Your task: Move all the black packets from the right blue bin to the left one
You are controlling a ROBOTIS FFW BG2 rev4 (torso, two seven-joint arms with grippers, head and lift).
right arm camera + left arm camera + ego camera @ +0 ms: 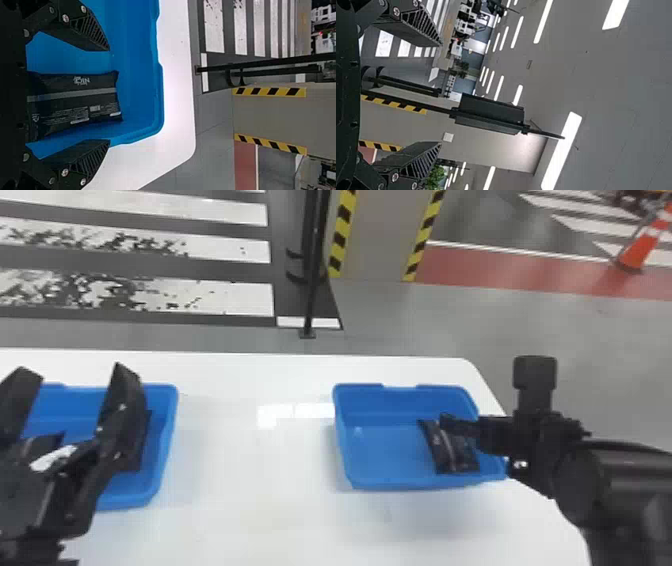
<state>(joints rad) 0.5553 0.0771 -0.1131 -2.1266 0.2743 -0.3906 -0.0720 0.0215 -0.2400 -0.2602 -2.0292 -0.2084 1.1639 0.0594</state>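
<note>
Over the right blue bin (390, 485), my right gripper (457, 430) comes in from the right side. A black packet (447, 447) lies on that bin's floor toward its right wall. In the right wrist view the right gripper (109, 95) is open, with the packet (75, 103) lying beyond and between its spread fingers. My left gripper (75, 400) is parked raised in front of the left blue bin (170, 430), partly hiding it; dark packets (137, 442) show behind its fingers. The left gripper (441, 95) stands open with nothing between its fingers in the left wrist view.
Both bins stand on a white table (250, 465), with a wide stretch of tabletop between them. Past the table's far edge are a black post (312, 290), a striped pillar (380, 235) and an orange cone (640, 250) on the floor.
</note>
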